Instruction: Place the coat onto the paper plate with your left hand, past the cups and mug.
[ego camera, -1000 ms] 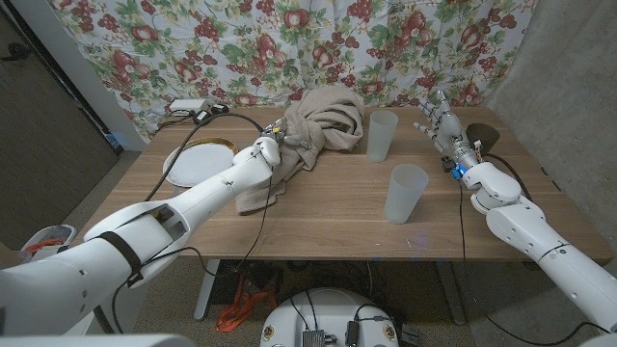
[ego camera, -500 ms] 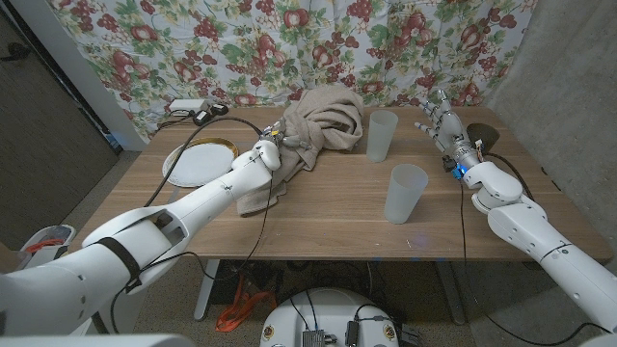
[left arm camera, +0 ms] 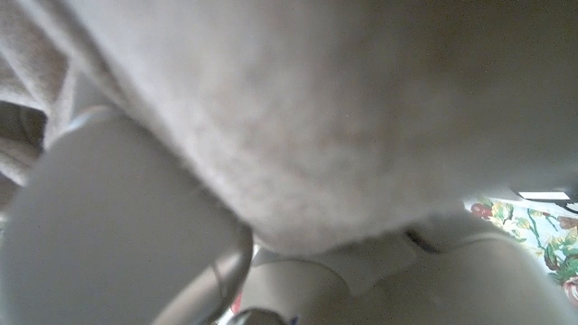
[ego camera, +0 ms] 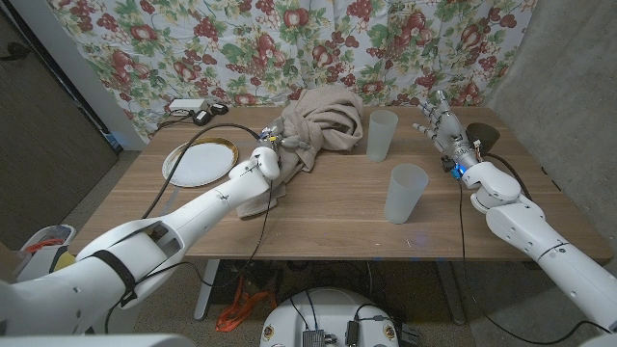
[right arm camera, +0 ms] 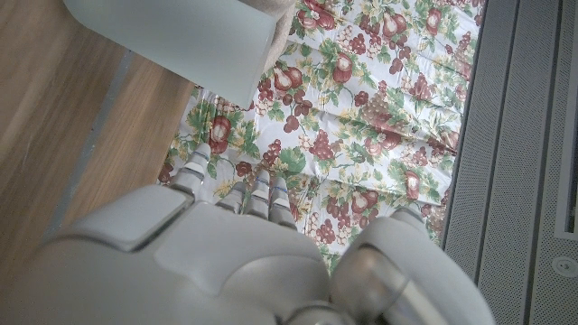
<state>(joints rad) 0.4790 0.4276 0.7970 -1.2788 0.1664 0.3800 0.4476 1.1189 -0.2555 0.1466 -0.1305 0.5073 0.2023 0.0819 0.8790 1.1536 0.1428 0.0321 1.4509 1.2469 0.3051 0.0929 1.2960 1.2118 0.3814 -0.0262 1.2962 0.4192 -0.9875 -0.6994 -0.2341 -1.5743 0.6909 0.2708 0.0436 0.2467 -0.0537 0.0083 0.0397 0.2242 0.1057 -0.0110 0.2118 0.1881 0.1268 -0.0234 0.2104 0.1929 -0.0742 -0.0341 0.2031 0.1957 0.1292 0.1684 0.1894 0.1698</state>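
The beige coat [ego camera: 326, 118] lies heaped at the table's far middle, with a flap trailing toward me [ego camera: 258, 200]. My left hand [ego camera: 273, 146] is pushed into the heap's left side and grips a fold; its fingers are partly buried in cloth. Coat fabric [left arm camera: 343, 117] presses close over that hand [left arm camera: 108, 235] in the left wrist view. The white paper plate [ego camera: 193, 166] sits to the left of the hand. My right hand [ego camera: 441, 121] stands at the far right with fingers apart, holding nothing. It appears again as my right hand [right arm camera: 208, 253] near a cup [right arm camera: 172, 36].
Two translucent cups stand right of the coat, one far [ego camera: 383, 135] and one nearer [ego camera: 405, 193]. A dark mug-like object [ego camera: 488, 142] sits behind my right hand. A round yellowish-rimmed dish [ego camera: 216, 146] touches the plate's far edge. A power strip [ego camera: 191, 106] and cables lie at the back left.
My left hand has risen a little at the coat's left side. The right arm and the cups have not moved.
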